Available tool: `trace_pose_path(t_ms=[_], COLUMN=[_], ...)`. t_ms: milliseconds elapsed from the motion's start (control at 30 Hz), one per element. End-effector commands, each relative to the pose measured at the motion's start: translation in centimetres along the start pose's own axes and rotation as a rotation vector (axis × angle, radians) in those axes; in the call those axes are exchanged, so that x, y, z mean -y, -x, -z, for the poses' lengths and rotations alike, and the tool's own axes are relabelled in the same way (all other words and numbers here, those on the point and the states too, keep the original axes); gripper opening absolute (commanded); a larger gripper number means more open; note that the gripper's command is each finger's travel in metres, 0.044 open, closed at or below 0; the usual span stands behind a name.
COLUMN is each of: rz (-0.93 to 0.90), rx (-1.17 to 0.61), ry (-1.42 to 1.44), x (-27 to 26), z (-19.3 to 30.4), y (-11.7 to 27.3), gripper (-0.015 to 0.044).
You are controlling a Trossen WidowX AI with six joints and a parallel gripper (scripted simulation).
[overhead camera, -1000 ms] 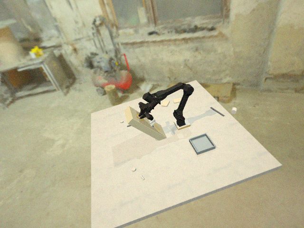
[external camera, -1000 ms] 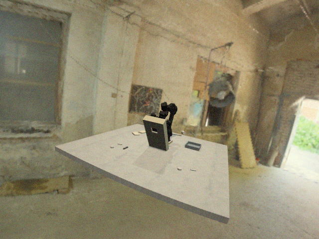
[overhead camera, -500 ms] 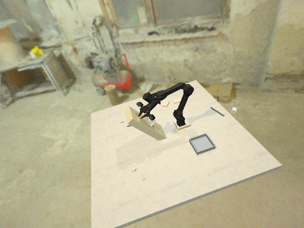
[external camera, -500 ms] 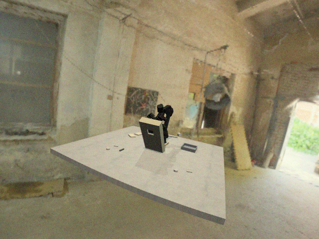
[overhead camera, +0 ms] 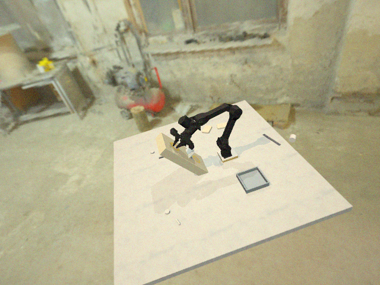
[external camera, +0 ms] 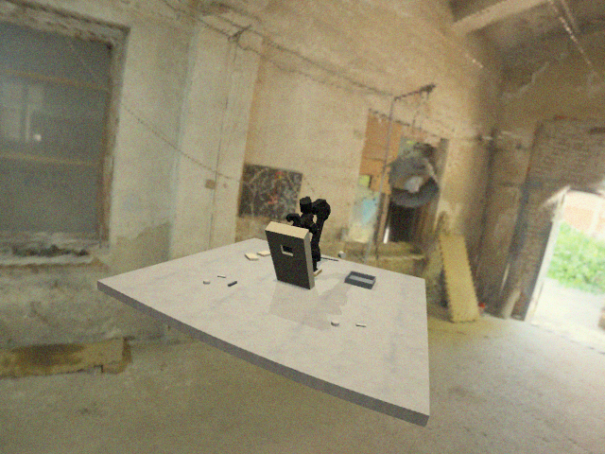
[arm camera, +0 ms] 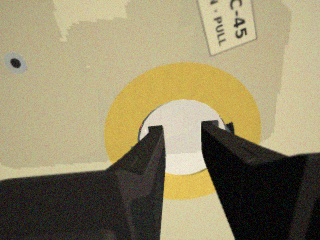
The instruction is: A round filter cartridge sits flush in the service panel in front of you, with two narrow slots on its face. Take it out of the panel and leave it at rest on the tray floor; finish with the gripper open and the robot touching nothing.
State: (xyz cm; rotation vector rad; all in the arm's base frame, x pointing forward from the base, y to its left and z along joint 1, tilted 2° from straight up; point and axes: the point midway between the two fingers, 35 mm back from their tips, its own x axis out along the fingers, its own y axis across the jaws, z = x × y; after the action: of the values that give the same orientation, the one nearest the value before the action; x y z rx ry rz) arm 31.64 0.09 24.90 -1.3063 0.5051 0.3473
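Observation:
The service panel (overhead camera: 183,162) (external camera: 293,270) stands tilted on the table. The round white filter cartridge (arm camera: 183,145) sits in it inside a yellow ring (arm camera: 185,80). My gripper (overhead camera: 175,146) (arm camera: 180,131) is shut on the cartridge, with a fingertip at each side of its face, where the slots are hidden. Small dark notches show at the cartridge's left and right edges. How far it sits in or out of the panel cannot be told. The grey tray (overhead camera: 258,187) (external camera: 358,284) is on the table, away from the gripper; its floor shows no cartridge.
A printed label (arm camera: 227,25) and a screw (arm camera: 15,63) are on the panel face. A pale block (overhead camera: 190,152) shows lower on the panel. Flat tan pieces (overhead camera: 206,129), a dark bar (overhead camera: 271,139), a white disc (overhead camera: 167,211) and a small stick (overhead camera: 177,221) lie around.

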Motion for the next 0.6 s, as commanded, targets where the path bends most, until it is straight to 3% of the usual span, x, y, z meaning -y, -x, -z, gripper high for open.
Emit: trace_pose_path(t_ms=[0,167,300,567], rz=[0.004,0.004,0.004,0.001], rx=[-0.002,-0.002,-0.002,-0.002], ry=[0.157,0.329,0.281,0.233], x=[0.1,0.1,0.1,0.3], z=[0.0,0.0,0.0,-0.2], y=[-0.4,-0.4,-0.3,4.3], gripper=[0.0,0.0,0.0,0.0])
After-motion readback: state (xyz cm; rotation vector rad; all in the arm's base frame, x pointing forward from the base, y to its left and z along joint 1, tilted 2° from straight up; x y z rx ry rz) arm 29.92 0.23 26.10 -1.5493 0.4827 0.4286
